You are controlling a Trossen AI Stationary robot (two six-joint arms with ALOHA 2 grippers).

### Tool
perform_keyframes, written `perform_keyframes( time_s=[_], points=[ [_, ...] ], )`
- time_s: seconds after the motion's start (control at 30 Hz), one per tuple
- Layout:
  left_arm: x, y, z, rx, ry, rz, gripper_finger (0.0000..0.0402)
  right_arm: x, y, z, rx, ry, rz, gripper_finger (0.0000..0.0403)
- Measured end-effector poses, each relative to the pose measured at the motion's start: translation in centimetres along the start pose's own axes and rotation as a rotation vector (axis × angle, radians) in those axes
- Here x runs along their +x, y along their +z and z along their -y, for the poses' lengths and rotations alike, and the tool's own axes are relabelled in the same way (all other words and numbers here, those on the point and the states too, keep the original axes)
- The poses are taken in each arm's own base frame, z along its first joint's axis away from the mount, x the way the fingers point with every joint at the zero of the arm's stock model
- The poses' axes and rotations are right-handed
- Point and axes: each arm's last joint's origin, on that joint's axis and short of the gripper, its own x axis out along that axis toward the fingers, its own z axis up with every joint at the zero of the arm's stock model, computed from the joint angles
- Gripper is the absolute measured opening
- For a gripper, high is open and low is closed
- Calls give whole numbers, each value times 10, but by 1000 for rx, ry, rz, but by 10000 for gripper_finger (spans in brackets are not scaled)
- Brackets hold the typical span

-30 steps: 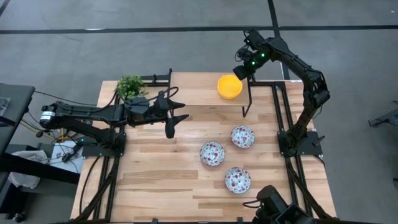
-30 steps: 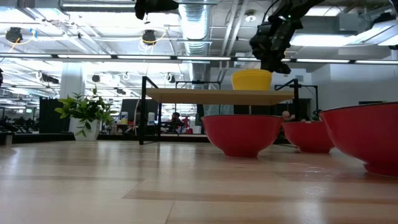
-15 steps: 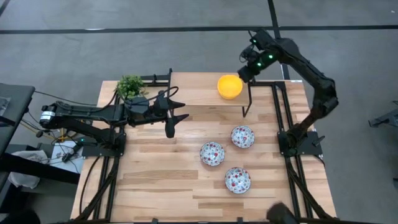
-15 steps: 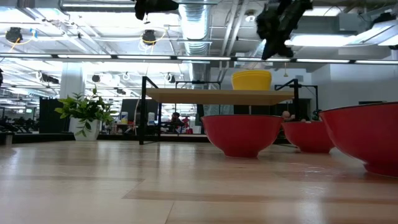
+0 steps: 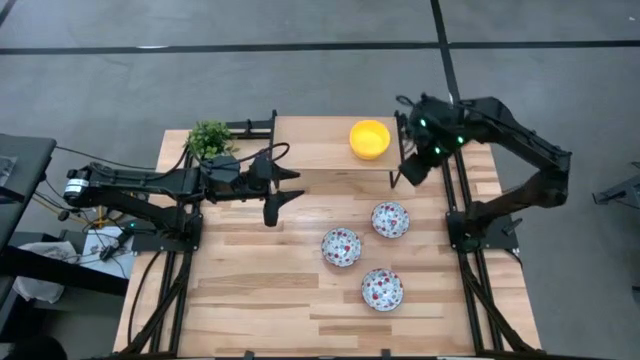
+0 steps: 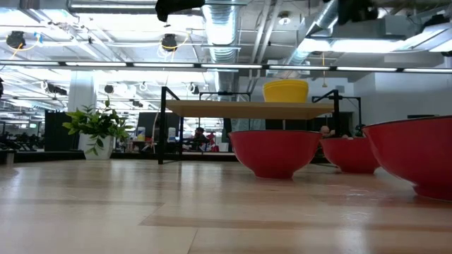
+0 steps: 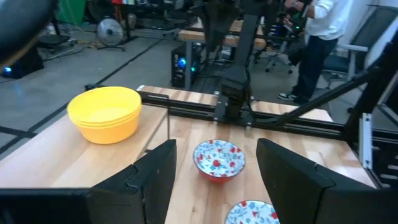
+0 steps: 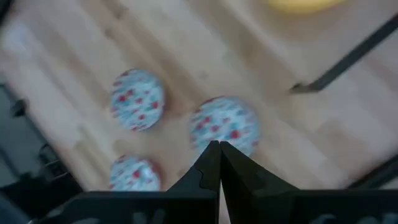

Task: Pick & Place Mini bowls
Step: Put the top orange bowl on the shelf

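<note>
Yellow stack [image 5: 369, 139] on far raised shelf [image 5: 320, 150], three speckled bowls [image 5: 390, 219] near-right; right gripper [image 5: 408, 172] above, left gripper [image 5: 285, 189] parked left. Left wrist: prongs apart. Right wrist: fingertips [image 8: 217, 163] together, empty; could strike nearest bowl's rim descending unopened.

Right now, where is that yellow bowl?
In the high view, the yellow bowl stack sits on the raised wooden shelf at the table's far edge, right of centre, beyond the three speckled bowls.

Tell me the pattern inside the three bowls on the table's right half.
White with red-and-blue floral speckles; the bowls show it best in the high view.
</note>
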Motion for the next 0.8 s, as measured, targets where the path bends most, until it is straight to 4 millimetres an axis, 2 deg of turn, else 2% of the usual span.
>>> perform_keyframes(
  time_s=[0.17, 0.37, 0.6, 0.8],
  points=[
    [0, -1, 0, 1, -12, -8, 222, 16, -32, -2, 131, -48, -65, 0],
    [2, -12, 0, -11, -9, -40, 222, 55, -73, 10, 281, -99, -146, 5],
    [3, -28, 0, -39, -5, -83, 222, 90, -88, 13, 403, -33, -57, 48],
    [3, -29, 0, -61, -4, -85, 222, 113, -92, 17, 501, -91, -75, 89]
  ],
)
